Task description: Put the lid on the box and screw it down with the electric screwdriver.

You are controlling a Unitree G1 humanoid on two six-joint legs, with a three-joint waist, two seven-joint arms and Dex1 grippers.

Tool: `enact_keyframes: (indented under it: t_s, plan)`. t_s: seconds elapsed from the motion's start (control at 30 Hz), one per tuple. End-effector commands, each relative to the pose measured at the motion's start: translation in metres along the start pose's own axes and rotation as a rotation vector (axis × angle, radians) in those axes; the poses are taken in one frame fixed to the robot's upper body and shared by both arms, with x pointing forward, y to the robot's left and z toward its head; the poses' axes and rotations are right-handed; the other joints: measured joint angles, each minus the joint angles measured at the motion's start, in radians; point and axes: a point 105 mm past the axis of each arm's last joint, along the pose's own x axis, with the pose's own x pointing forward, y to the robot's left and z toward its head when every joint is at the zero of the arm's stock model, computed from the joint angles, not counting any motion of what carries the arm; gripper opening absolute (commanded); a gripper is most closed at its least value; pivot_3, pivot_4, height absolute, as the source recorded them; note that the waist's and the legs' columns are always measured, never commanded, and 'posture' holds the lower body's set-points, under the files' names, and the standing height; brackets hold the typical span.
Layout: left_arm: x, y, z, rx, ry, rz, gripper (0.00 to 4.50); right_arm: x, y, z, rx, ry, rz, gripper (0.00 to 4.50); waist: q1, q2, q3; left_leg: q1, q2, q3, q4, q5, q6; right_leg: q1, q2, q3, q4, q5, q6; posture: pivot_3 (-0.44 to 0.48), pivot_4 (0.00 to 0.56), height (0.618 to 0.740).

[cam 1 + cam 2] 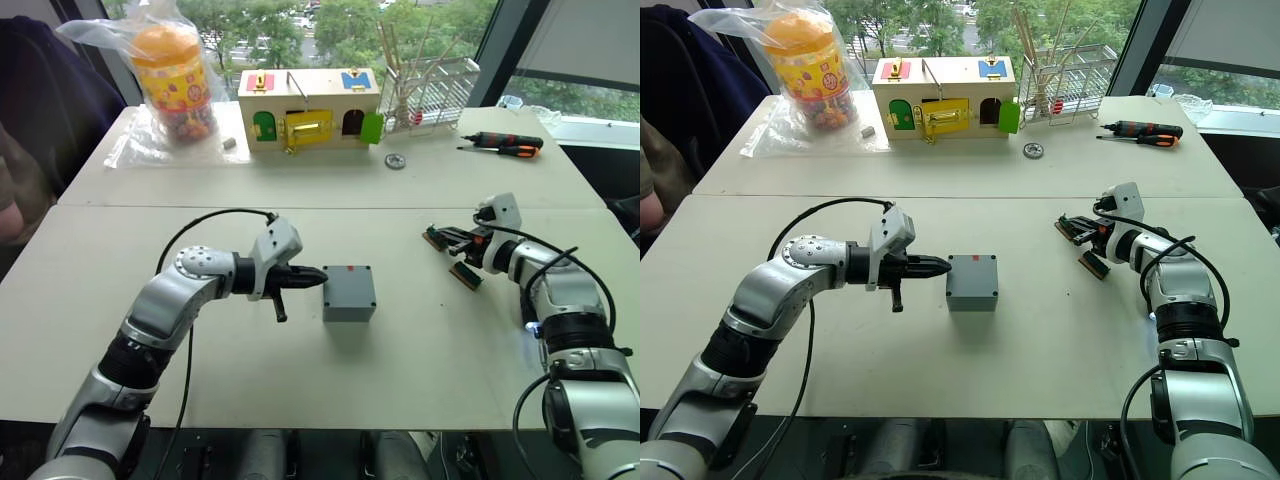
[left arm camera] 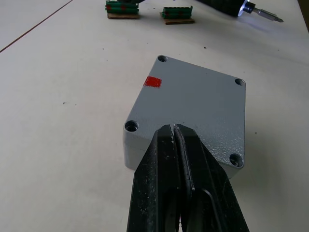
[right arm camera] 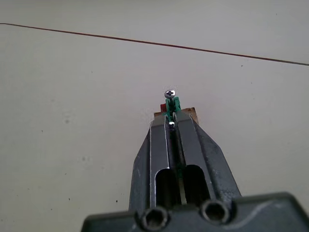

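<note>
**Lid seated, holes empty; screwdriver lies on the right arm's side**

On the pale tabletop (image 1: pixel 300 380) the grey box (image 1: pixel 349 300) is set near the middle, upright, with the lid (image 2: pixel 193 101) already laid flush on top and facing up. A red mark (image 2: pixel 152 81) is seen on the lid. The four corner screw holes (image 2: pixel 131 126) appear empty, so the screwing is judged not yet done.

The left tool (image 1: pixel 320 279) is held level with its fingers pressed together, the tips at the lid's near edge.

The electric screwdriver (image 2: pixel 224 6) is laid flat beyond the box, on the robot's right. Its long axis runs roughly along the tabletop, and its lit bit (image 2: pixel 266 14) is pointed away from the green-topped blocks (image 2: pixel 177 13). It is judged nearer the right arm.

The right tool (image 3: pixel 172 118) is closing on a screw standing in a green-topped block.
</note>
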Motion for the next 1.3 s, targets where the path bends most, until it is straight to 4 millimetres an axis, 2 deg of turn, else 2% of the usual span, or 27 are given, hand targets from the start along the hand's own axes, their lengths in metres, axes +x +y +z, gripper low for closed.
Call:
enact_keyframes:
  t_s: [0.03,0.4,0.47,0.5,0.6,0.67,0.73,0.83,1.0,1.3]
  plan:
    - [-0.002,0.0,0.005,0.035,-0.016,0.004,0.0,-0.005,-0.004,0.022,-0.03,-0.067,-0.016,0.04,0.0,0.0,0.0,0.0,0.0,0.0,0.0,0.0,0.0,0.0,0.0,0.0,0.0,0.0,0.0,0.0,0.15,0.706]
    - [0.004,0.001,0.001,0.026,-0.019,-0.002,0.0,-0.016,-0.001,0.037,-0.071,-0.113,-0.032,0.04,0.001,0.0,0.0,0.0,0.0,0.0,0.0,0.0,0.0,0.0,0.0,0.0,0.0,0.0,0.0,0.0,0.15,0.706]
    - [0.003,0.0,0.002,0.028,-0.027,-0.003,0.0,-0.021,0.001,0.047,-0.088,-0.142,-0.031,0.04,0.001,0.0,0.0,0.0,0.0,0.0,0.0,0.0,0.0,0.0,0.0,0.0,0.0,0.0,0.0,0.0,0.15,0.706]
    - [0.001,0.001,0.005,0.025,-0.038,-0.001,0.0,-0.025,0.007,0.058,-0.101,-0.177,-0.01,0.04,0.001,0.0,0.0,0.0,0.0,0.0,0.0,0.0,0.0,0.0,0.0,0.0,0.0,0.0,0.0,0.0,0.15,0.706]
    - [-0.004,0.003,0.013,0.011,-0.066,0.008,0.0,-0.039,0.047,0.081,-0.124,-0.272,0.171,0.04,0.001,0.0,0.0,0.0,0.0,0.0,0.0,0.0,0.0,0.0,0.0,0.0,0.0,0.0,0.0,0.0,0.15,0.706]
    - [-0.006,0.001,0.014,0.007,-0.066,-0.002,0.0,-0.045,0.081,0.08,-0.118,-0.268,0.32,0.04,0.0,0.0,0.0,0.0,0.001,-0.001,0.0,0.0,0.0,0.0,0.0,0.0,0.0,0.0,0.0,0.0,0.15,0.706]
    - [-0.008,-0.002,0.015,-0.003,-0.065,-0.018,0.0,-0.048,0.104,0.073,-0.114,-0.236,0.41,0.04,0.002,0.0,0.0,0.0,0.001,-0.001,0.0,0.0,0.0,0.0,0.0,0.0,0.0,0.0,0.0,0.0,0.15,0.706]
    - [-0.012,-0.005,0.016,-0.009,-0.062,-0.031,0.0,-0.047,0.128,0.059,-0.102,-0.198,0.493,0.04,0.003,0.0,0.0,0.0,0.0,-0.001,0.0,0.0,0.0,0.001,0.0,0.0,0.0,0.0,0.0,0.0,0.15,0.706]
    - [-0.014,-0.007,0.016,-0.005,-0.058,-0.032,0.0,-0.041,0.138,0.048,-0.086,-0.178,0.51,0.04,0.002,0.0,0.0,0.0,0.0,-0.001,0.001,0.0,0.0,0.0,0.0,0.0,0.0,0.0,0.0,0.0,0.15,0.706]
    - [-0.013,-0.007,0.014,-0.002,-0.05,-0.018,0.0,-0.035,0.144,0.047,-0.08,-0.177,0.536,0.04,0.002,0.0,0.0,0.0,0.0,-0.001,0.0,0.0,0.0,0.0,0.0,0.0,0.0,0.0,0.0,0.0,0.15,0.706]
